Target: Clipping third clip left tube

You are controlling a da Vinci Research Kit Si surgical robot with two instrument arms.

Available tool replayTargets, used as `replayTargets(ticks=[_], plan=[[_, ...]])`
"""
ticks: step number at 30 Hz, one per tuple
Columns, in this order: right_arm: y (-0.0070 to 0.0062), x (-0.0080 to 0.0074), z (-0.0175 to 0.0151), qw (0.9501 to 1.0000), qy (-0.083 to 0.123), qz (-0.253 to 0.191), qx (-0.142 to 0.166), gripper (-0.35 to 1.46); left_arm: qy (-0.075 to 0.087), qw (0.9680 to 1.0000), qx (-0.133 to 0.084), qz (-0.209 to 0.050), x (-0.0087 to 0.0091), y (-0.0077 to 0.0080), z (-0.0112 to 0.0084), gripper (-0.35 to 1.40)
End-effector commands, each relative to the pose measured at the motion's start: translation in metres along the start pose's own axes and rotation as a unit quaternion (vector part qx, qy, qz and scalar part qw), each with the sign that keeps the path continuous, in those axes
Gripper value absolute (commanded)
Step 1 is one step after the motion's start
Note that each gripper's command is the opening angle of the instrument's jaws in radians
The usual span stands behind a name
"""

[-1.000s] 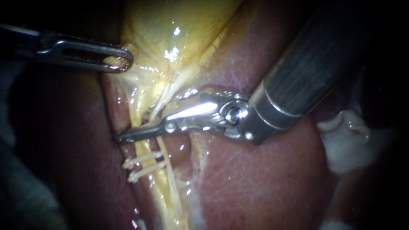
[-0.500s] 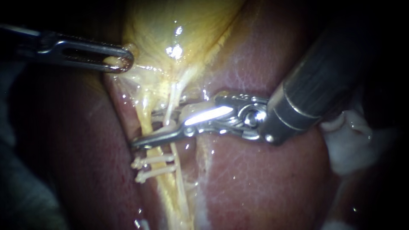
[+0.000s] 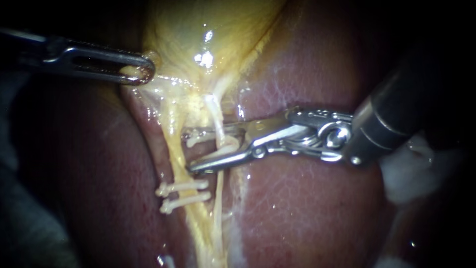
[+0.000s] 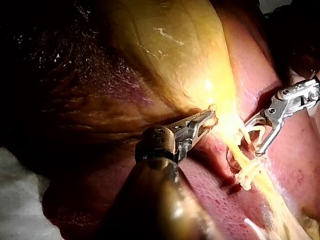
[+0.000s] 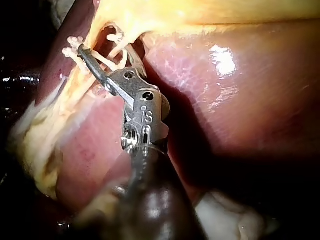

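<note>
Left instrument, entering from 9 o'clock: position unchanged over the last second, jaws pinching the fringe of the gallbladder and holding it up toward 12 o'clock. Left tube: the yellow strand running from the gallbladder down toward 6 o'clock over the liver, with a paler strand just beside it at its 3 o'clock side. Two clips sit across the tube, undisturbed. Change noted: a third clip now shows, lying crosswise at 12 o'clock of that pair and apart from them. Right instrument, entering from 3 o'clock: a second ago its jaws looked pressed together and reached well past the tube toward 9 o'clock; it has since drawn back toward 3 o'clock, and the jaws now stand spread, the clip lying between them, with the lower tip beneath it. Assessment: the clip appears delivered and the step close to complete. Not verified: whether the clip is latched, and whether it takes the yellow strand or only the paler one. Recommend clearing the jaws without snagging the clip.
</note>
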Motion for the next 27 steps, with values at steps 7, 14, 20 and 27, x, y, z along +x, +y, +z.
replayTargets(ticks=[7,14,20,27], plan=[[0.0002,-0.0001,-0.0032,1.0,0.003,0.0,-0.006,0.5,0.0,1.0,0.0,0.0,0.0,0.0,0.0,-0.35],[0.0004,0.0,-0.0049,0.9999,0.006,-0.001,-0.011,0.5,0.001,1.0,0.001,0.0,0.0,0.0,-0.0001,-0.35],[0.0005,-0.0001,-0.0052,0.9999,0.006,0.0,-0.011,0.5,0.001,1.0,0.001,0.0,0.0,0.0,-0.0001,-0.35],[0.0007,0.0,-0.005,0.9999,0.006,0.0,-0.012,0.5,0.0,1.0,0.001,0.0,0.0,0.0,-0.0001,-0.35]])
